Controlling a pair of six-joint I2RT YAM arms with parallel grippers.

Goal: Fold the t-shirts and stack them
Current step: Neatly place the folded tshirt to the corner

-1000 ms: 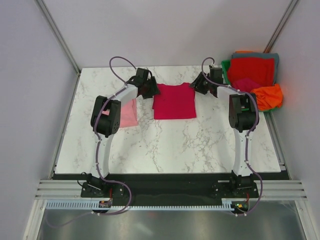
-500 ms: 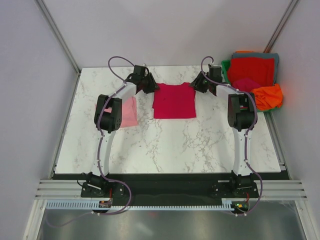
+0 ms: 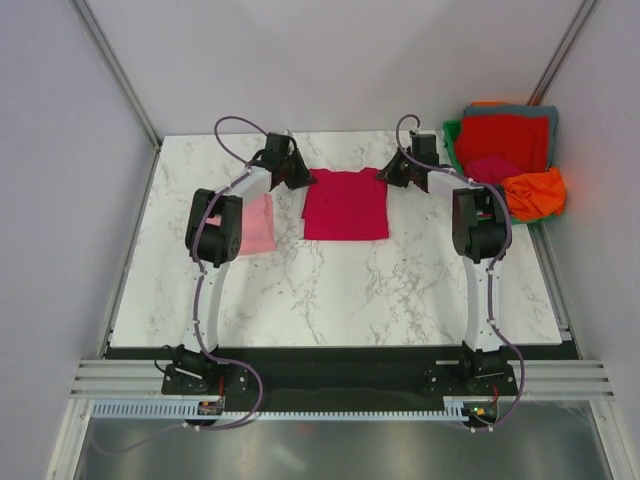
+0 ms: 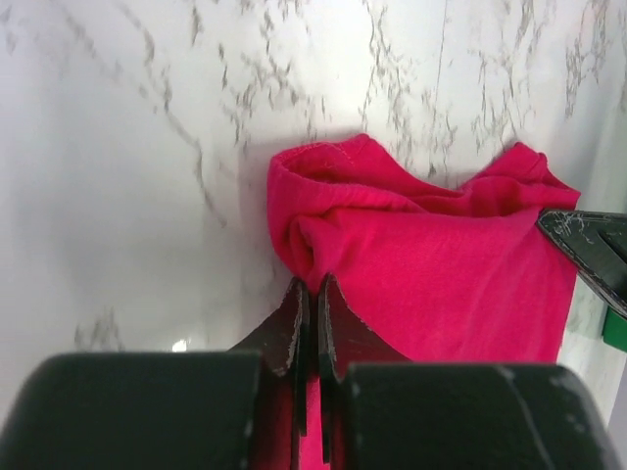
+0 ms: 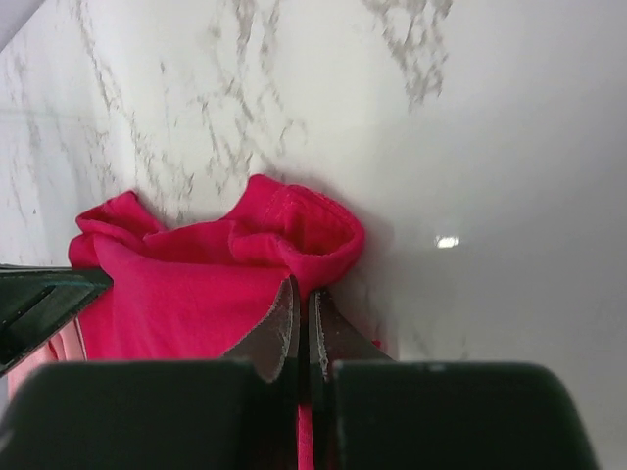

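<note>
A deep magenta-crimson t-shirt [image 3: 346, 204] lies flat in the middle of the marble table. My left gripper [image 3: 303, 177] is shut on its far left corner, the cloth [image 4: 431, 264] bunching ahead of the tips. At the far right corner my right gripper [image 3: 384, 176] is shut on the same shirt [image 5: 206, 284]. A light pink folded t-shirt [image 3: 257, 223] rests to the left, partly under my left arm. More t-shirts in red, orange, grey and magenta [image 3: 505, 150] are heaped at the back right.
A green bin [image 3: 452, 132] holds the heap of shirts on the table's right back corner. Grey walls close in the left, back and right. The table's bare marble [image 3: 340, 290] spreads in front of the crimson shirt.
Both grippers have closed on the crimson shirt's far corners. The left gripper has moved slightly back and left; the shirt's top edge now looks pinched.
</note>
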